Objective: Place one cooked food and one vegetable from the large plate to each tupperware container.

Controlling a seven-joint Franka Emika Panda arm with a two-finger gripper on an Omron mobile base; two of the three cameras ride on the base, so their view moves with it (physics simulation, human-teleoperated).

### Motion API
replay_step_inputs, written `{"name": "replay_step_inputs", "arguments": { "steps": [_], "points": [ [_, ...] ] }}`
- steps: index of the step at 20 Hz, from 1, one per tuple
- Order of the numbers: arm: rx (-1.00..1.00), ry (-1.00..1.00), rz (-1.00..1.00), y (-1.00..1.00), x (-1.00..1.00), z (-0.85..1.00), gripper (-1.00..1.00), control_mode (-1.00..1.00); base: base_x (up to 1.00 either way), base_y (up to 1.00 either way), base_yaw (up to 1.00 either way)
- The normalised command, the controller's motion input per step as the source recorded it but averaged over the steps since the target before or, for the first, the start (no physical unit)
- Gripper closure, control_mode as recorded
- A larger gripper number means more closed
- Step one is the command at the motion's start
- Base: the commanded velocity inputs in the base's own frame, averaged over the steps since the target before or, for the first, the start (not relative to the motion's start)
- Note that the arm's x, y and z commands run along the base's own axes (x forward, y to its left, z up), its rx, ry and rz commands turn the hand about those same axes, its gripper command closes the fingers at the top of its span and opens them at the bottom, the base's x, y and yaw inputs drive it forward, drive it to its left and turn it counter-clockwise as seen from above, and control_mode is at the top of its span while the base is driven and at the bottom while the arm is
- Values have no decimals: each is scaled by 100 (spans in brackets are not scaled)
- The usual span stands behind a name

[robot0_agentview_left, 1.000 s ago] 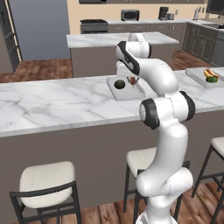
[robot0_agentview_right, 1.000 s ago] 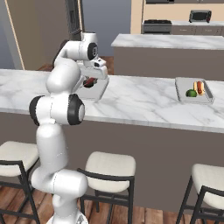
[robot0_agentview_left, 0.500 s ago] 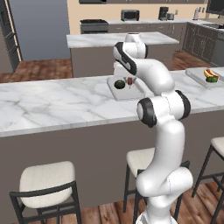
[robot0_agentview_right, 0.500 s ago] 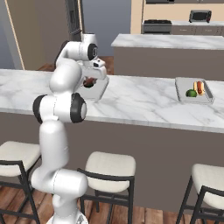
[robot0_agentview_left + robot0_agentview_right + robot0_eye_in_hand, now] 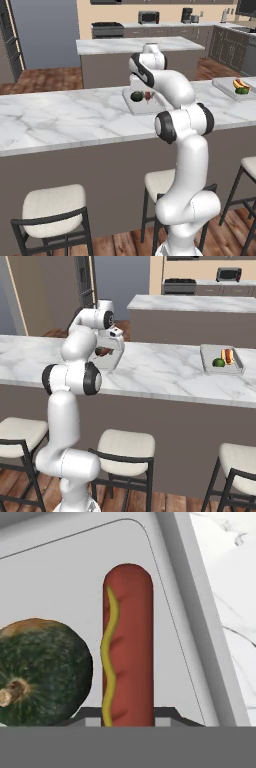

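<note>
The claw [image 5: 148,98], closed tight on one end of the reddish-brown sausage with a yellow mustard squiggle [image 5: 127,644], holds it over the pale grey rectangular tray [image 5: 60,572] beside a dark green squash [image 5: 42,672] on the marble tabletop [image 5: 65,120]; it looks light, firm and slick, best gripped mid-length.
</note>
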Motion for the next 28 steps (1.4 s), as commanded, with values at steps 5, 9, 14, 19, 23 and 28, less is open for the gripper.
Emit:
{"name": "replay_step_inputs", "arguments": {
  "steps": [5, 9, 14, 19, 23, 28],
  "points": [
    [0, 0, 0, 0, 0, -23, 100, -100, 0, 0, 0],
    [0, 0, 0, 0, 3, -8, 100, -100, 0, 0, 0],
    [0, 0, 0, 0, 0, -1, 100, -100, 0, 0, 0],
    [0, 0, 0, 0, 0, 0, -100, -100, 0, 0, 0],
    [0, 0, 0, 0, 0, 0, -100, -100, 0, 0, 0],
    [0, 0, 0, 0, 0, 3, -100, -100, 0, 0, 0]
  ]
}}
